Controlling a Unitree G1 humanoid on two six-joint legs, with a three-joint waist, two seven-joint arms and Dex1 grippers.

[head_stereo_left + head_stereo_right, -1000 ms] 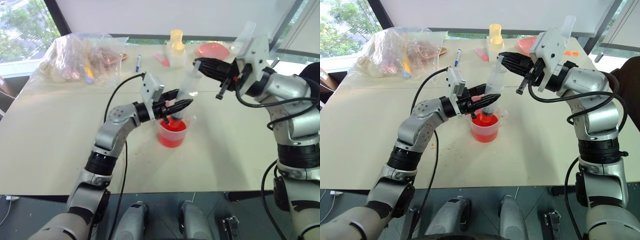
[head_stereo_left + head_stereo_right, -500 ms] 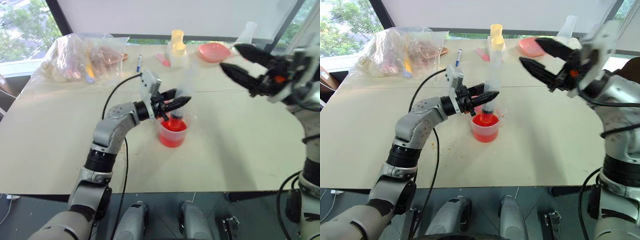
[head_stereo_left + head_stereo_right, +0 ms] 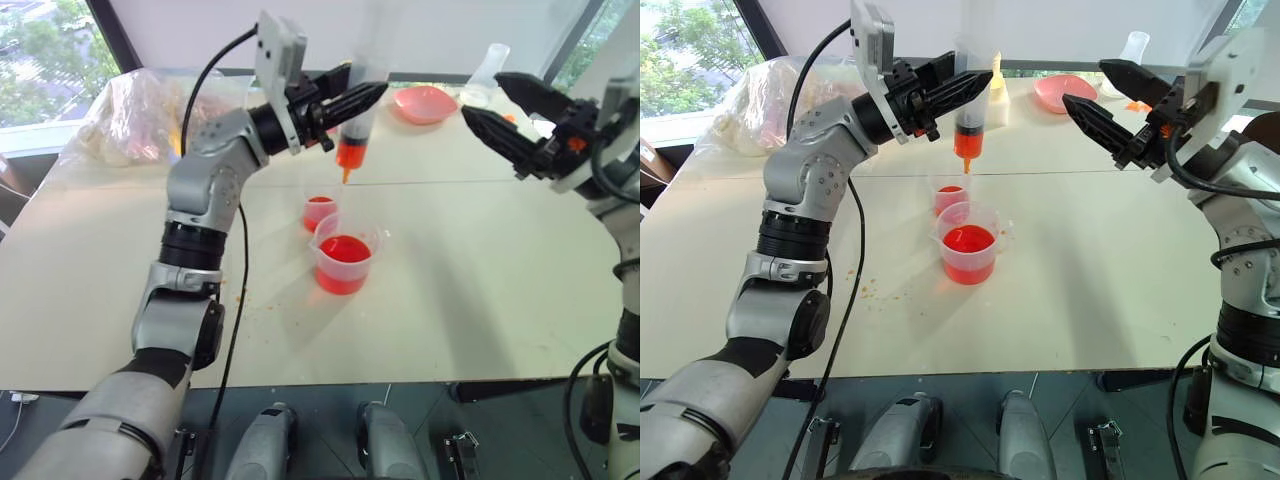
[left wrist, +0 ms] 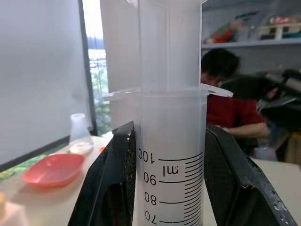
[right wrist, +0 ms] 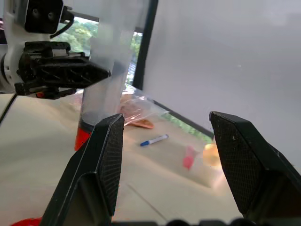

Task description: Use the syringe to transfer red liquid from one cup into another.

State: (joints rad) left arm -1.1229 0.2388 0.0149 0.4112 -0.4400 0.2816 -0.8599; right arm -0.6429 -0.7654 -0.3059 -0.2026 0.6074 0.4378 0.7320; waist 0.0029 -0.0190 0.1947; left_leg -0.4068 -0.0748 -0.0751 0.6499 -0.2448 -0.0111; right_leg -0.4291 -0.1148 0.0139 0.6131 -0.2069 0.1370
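Holding the syringe [image 3: 970, 95] upright in the upper middle of the frame, the left gripper [image 3: 962, 88] is clamped tight around its barrel, orange tip hanging over the small tumbler [image 3: 949, 196]. Barrel markings read 100, 90, 80, 70 and "ml" in the left wrist view. Some red liquid [image 3: 967, 140] sits in the syringe's lower end, more in the tumbler and in the measuring beaker [image 3: 968, 243] just in front of it. Right gripper [image 3: 1097, 92] at upper right, fingers spread wide, holding nothing, well apart from the syringe
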